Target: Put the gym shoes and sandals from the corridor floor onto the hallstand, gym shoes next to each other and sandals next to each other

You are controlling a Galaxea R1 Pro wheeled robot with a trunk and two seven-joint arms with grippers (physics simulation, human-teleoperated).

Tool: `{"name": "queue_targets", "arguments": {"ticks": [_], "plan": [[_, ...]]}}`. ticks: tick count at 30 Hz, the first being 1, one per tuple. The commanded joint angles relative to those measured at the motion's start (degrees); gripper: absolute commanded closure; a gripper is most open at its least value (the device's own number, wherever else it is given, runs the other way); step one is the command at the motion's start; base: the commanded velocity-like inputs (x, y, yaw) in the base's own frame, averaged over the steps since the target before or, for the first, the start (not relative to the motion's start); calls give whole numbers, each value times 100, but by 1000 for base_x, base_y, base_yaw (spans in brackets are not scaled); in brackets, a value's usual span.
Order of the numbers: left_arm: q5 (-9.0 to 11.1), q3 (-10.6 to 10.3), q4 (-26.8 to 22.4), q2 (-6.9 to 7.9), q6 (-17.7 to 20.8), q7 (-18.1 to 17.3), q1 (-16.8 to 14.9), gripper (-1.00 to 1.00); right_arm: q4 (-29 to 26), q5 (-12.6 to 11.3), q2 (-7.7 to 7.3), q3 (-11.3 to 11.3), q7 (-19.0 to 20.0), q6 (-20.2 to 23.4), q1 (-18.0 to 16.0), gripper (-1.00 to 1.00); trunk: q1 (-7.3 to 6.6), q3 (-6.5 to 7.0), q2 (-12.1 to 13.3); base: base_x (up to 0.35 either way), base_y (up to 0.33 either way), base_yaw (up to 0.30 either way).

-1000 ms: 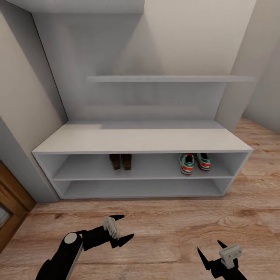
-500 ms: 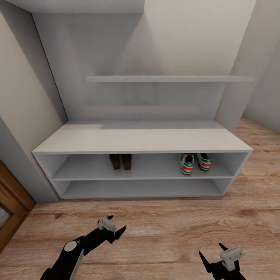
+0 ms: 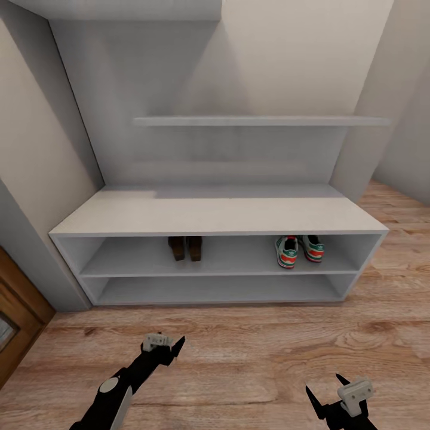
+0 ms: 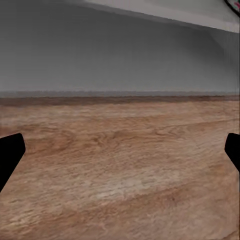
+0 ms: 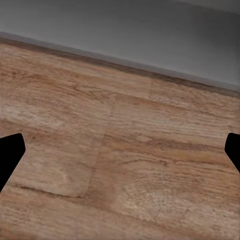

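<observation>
The shoe rack [image 3: 215,218] stands against the back wall, a low, wide grey unit with a flat top and two long open shelves. Both pairs sit on its upper shelf. The two sandals [image 3: 185,247] are a little left of the middle, side by side and touching or nearly so, their long axes running front to back into the rack; their dark ends face the room, and whether these are heels or toes cannot be told. The two gym shoes [image 3: 299,249] are toward the right end of the same shelf, well apart from the sandals. They also lie next to each other with their long axes front to back, heels with the red-orange patches toward the room and toes pointing into the rack; the left one sits slightly nearer the front edge. The lower shelf shows nothing on it.

A thin wall shelf [image 3: 257,120] hangs above the rack. The wood floor [image 3: 257,352] spreads in front of it.

The left gripper [image 3: 168,348] hangs above the floor in front of the rack, its fingers spread and holding nothing; in the left wrist view the two dark fingertips [image 4: 10,155] sit far apart over bare planks. The right gripper [image 3: 331,391] is low at the right, fingers likewise spread and empty, with the fingertips [image 5: 10,152] wide apart over the floor in the right wrist view.
</observation>
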Motion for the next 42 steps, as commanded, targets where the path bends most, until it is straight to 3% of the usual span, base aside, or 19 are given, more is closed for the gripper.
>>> {"name": "queue_targets", "arguments": {"ticks": [1,6,9,10,12,13,15,16,18,19,21,22,26,27,30,31,33,36,42], "plan": [[405,54,19,-72,-18,114,-14,-100,1,0,0,1,0,0,0,-100,0,0,0,0,0,0],[1112,151,83,-84,-28,171,-18,-100,-3,0,2,1,0,0,0,-100,0,0,0,0,0,0],[2120,481,183,-120,-33,184,-10,-100,-12,1,1,0,0,0,0,-100,0,0,0,0,0,0],[2120,481,183,-120,-33,184,-10,-100,-12,1,1,0,0,0,0,-100,0,0,0,0,0,0],[2762,661,231,-153,-31,187,-9,-100,-9,1,1,-3,0,0,0,-100,0,0,0,0,0,0],[2762,661,231,-153,-31,187,-9,-100,-9,1,1,-3,0,0,0,-100,0,0,0,0,0,0],[3538,824,319,-191,-27,191,-7,-100,-7,1,1,-7,-3,0,0,-100,0,0,0,0,0,0],[3538,824,319,-191,-27,191,-7,-100,-7,1,1,-7,-3,0,0,-100,0,0,0,0,0,0],[4441,951,500,-230,-24,188,-7,-100,-6,1,1,-15,-5,0,0,-100,0,0,0,0,0,0],[4441,951,500,-230,-24,188,-7,-100,-6,1,1,-15,-5,0,0,-100,0,0,0,0,0,0],[5438,1041,766,-257,-20,187,-6,-100,-2,-1,1,-24,-8,0,0,-100,0,0,0,0,0,0],[5438,1041,766,-257,-20,187,-6,-100,-2,-1,1,-24,-8,0,0,-100,0,0,0,0,0,0],[7687,1122,1307,-278,-22,214,-13,-100,10,-5,0,-42,-14,0,0,-100,0,0,0,0,0,0],[7687,1122,1307,-278,-22,214,-13,-100,10,-5,0,-42,-14,0,0,-100,0,0,0,0,0,0],[9232,1147,1542,-216,-35,328,-47,-100,15,-10,0,-57,-21,0,-2,-100,0,0,0,0,0,0],[9232,1147,1542,-216,-35,328,-47,-100,15,-10,0,-57,-21,0,-2,-100,0,0,0,0,0,0],[10008,1175,1638,-92,-44,486,-64,-100,18,-12,-1,-74,-24,0,-2,-100,0,0,0,0,0,0],[10539,1177,1734,133,-49,693,-73,-100,22,-11,-1,-85,-25,0,-1,-100,0,0,0,0,0,0],[10997,1172,1967,538,-56,1150,-78,-100,26,-10,-1,-94,-26,0,-1,-100,0,0,0,0,0,0]]}}
